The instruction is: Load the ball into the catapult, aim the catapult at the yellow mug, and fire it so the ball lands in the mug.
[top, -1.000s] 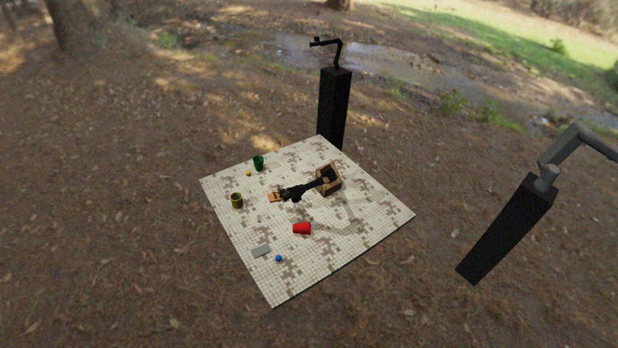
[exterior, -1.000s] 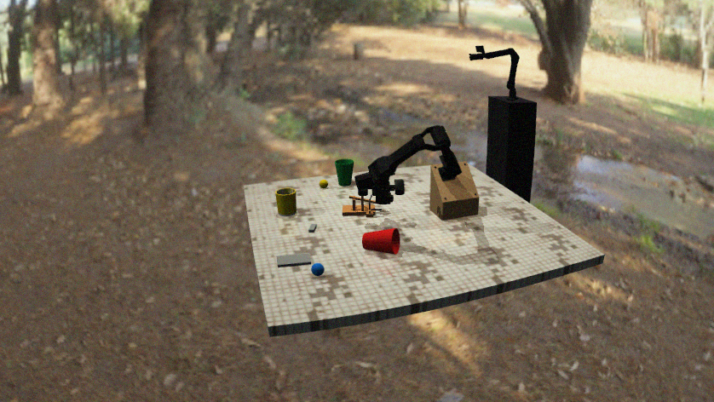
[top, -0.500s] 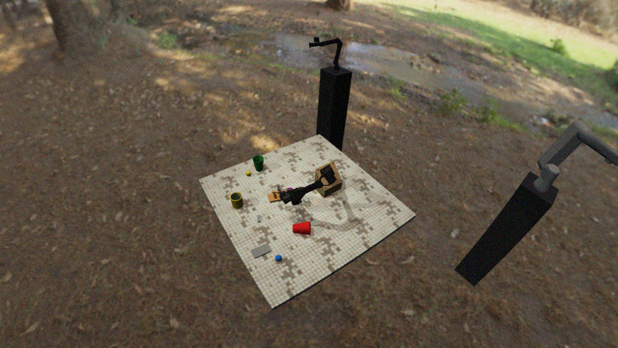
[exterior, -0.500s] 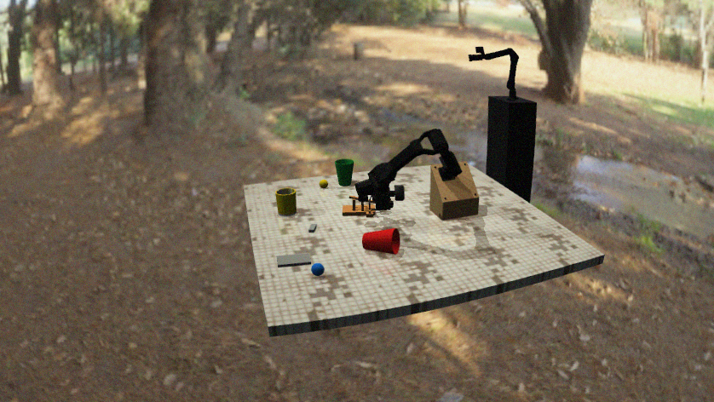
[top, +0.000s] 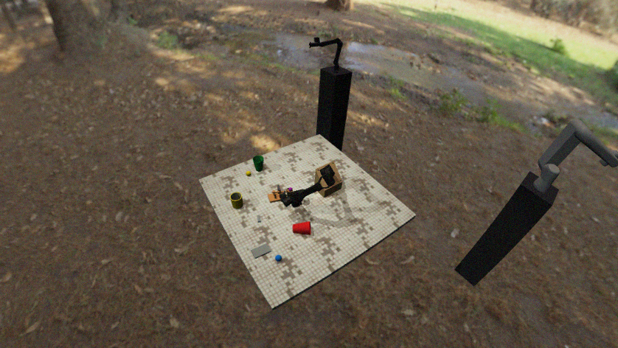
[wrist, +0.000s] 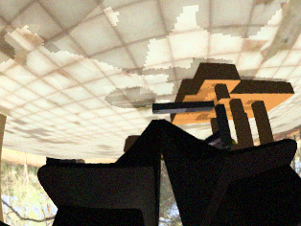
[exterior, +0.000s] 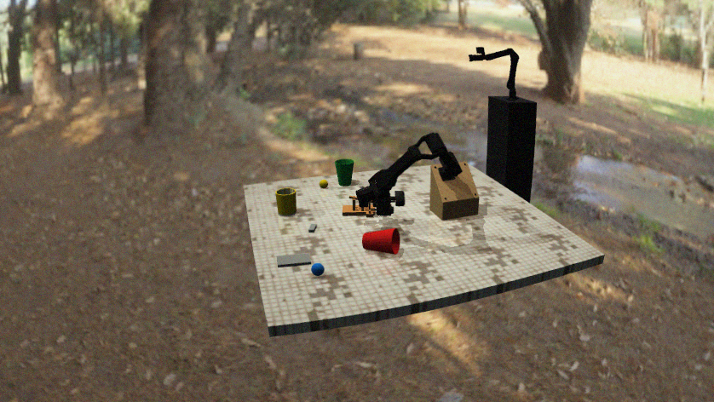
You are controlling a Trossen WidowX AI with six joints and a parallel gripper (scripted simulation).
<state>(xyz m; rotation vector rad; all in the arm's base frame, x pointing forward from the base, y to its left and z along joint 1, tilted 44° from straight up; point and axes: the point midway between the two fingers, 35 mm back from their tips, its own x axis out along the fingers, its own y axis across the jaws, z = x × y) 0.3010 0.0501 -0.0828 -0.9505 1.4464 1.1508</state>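
The orange wooden catapult [top: 273, 197] [exterior: 352, 210] [wrist: 192, 116] stands on the patterned table, beside my gripper. The purple ball [top: 290, 189] shows in the top view just past my arm, at the catapult's throwing cup; it is hidden in the other two views. A brown edge of that cup [wrist: 131, 143] shows behind my fingers in the wrist view. My gripper [top: 296, 203] [exterior: 383, 213] [wrist: 158, 125] is shut with nothing between its fingers, low at the cup end. Contact with the cup cannot be told. The yellow mug [top: 236, 203] [exterior: 286, 203] stands upright beyond the catapult's far end.
A green cup [top: 258, 163] [exterior: 344, 172] and yellow ball [top: 248, 173] [exterior: 324, 183] are at the back. A red cup [top: 301, 228] [exterior: 377, 241] lies sideways. A grey slab [top: 260, 251] [exterior: 293, 261], a small grey block [top: 259, 219] and a blue ball [top: 278, 258] [exterior: 317, 269] lie nearer the front.
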